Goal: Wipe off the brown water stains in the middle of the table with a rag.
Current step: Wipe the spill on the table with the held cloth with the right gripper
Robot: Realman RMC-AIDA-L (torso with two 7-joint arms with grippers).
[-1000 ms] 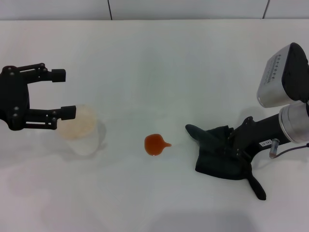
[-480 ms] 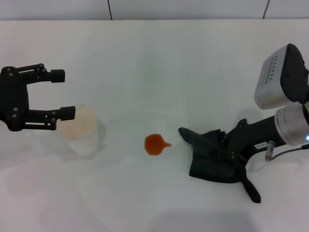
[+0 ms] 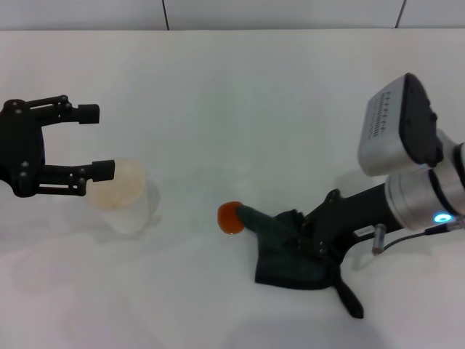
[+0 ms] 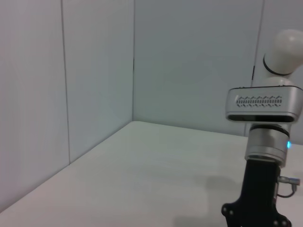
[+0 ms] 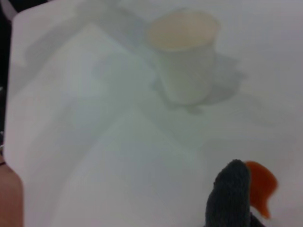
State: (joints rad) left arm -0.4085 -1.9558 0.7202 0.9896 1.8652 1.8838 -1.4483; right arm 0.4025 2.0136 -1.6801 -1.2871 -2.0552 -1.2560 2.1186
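The brown water stain (image 3: 228, 217) is a small orange blot in the middle of the white table (image 3: 240, 94). The dark rag (image 3: 287, 258) lies just right of it, and its leading corner (image 3: 256, 219) overlaps the blot's right edge. My right gripper (image 3: 311, 234) is low over the table and shut on the rag. In the right wrist view the rag's tip (image 5: 230, 194) touches the stain (image 5: 260, 187). My left gripper (image 3: 96, 141) hovers open at the far left, holding nothing.
A white cup (image 3: 125, 196) stands left of the stain, right beside the left gripper's fingers, and shows again in the right wrist view as the cup (image 5: 183, 53). The left wrist view shows the right arm (image 4: 263, 142) over the table, with grey walls behind.
The right gripper has dragged the rag leftward across the table. The rag's corner now covers the stain's pointed tail. The left arm has not moved.
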